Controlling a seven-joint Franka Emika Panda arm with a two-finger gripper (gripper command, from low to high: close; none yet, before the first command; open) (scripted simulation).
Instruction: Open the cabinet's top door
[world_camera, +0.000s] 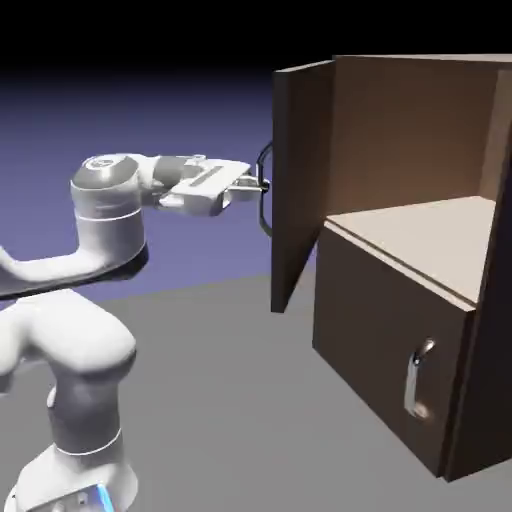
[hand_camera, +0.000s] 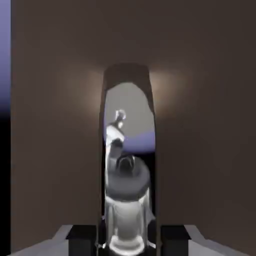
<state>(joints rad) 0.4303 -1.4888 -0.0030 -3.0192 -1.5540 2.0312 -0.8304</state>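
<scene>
The dark-brown cabinet (world_camera: 400, 300) stands at the right of the exterior view. Its top door (world_camera: 300, 180) is swung out wide on its hinge, showing the bare inside and a shelf. My gripper (world_camera: 258, 186) reaches level from the left and is shut on the door's curved silver handle (world_camera: 264, 200). In the hand view the door's wood (hand_camera: 55, 150) fills the picture. The shiny handle (hand_camera: 127, 165) runs upright through the middle, between my dark fingertips (hand_camera: 80, 239), with the gripper (hand_camera: 127, 241) closed around it.
Below the open compartment sits the shorter closed panel (world_camera: 380, 340) with its small silver handle (world_camera: 420, 375). The cabinet's side wall (world_camera: 490, 330) stands at the far right. My arm's base and elbow (world_camera: 70, 350) fill the lower left above the grey table (world_camera: 250, 400).
</scene>
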